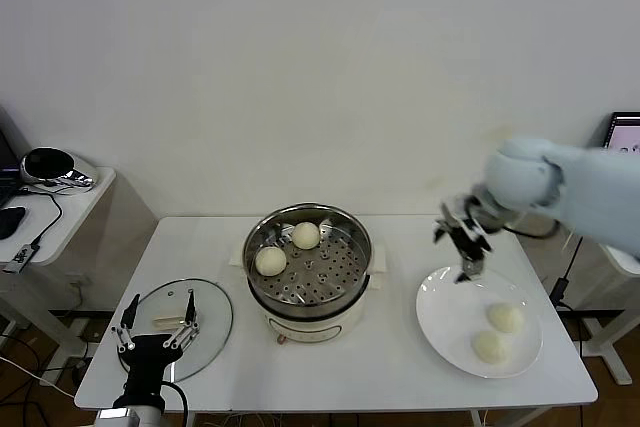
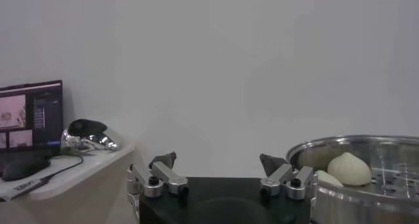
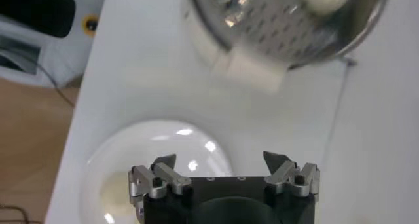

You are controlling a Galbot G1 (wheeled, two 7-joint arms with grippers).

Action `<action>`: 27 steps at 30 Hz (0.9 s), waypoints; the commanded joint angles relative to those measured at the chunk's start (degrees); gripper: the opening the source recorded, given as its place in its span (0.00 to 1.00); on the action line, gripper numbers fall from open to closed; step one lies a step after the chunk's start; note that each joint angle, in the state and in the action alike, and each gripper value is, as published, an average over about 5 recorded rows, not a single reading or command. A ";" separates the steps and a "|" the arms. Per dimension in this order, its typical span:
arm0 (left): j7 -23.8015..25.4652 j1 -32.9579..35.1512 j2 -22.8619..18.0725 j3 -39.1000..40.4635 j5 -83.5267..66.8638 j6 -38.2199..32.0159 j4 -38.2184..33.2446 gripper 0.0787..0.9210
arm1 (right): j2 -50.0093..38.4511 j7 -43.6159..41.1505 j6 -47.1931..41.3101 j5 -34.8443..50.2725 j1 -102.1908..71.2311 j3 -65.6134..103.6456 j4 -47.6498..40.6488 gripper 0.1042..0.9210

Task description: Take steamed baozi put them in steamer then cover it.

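The steamer (image 1: 345, 237) stands mid-table, a steel basket on a white pot base, with two baozi inside it (image 1: 306, 235) (image 1: 271, 260). Two more baozi (image 1: 505, 318) (image 1: 490, 347) lie on a white plate (image 1: 440, 322) at the right. My right gripper (image 1: 470, 252) hangs open and empty above the plate's far left edge. The glass cover (image 1: 210, 332) lies flat at the front left. My left gripper (image 1: 157, 324) is open over the cover, parked. The left wrist view shows the steamer's rim (image 2: 366, 143) and a baozi (image 2: 349, 169). In the right wrist view the plate (image 3: 163, 147) lies under the gripper (image 3: 219, 160), with the steamer (image 3: 281, 22) beyond.
A side table (image 1: 70, 212) with a shiny black object and cables stands off the left. A screen (image 1: 625, 132) shows at the far right. White handles stick out from the steamer's base.
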 commanded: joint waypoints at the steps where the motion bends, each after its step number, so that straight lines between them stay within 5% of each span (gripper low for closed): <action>1: -0.12 0.40 -0.34 0.65 1.45 0.01 0.60 0.88 | -16.85 -0.83 7.03 -14.60 -18.25 10.29 3.30 0.88; 12: -0.36 1.17 -1.07 1.65 3.60 -0.09 1.60 0.88 | -20.82 0.34 9.52 -21.59 -44.07 30.72 2.04 0.88; 27: -0.35 1.79 -1.35 0.68 3.53 -0.10 0.91 0.88 | -12.64 4.18 8.95 -24.87 -63.09 46.33 -4.54 0.88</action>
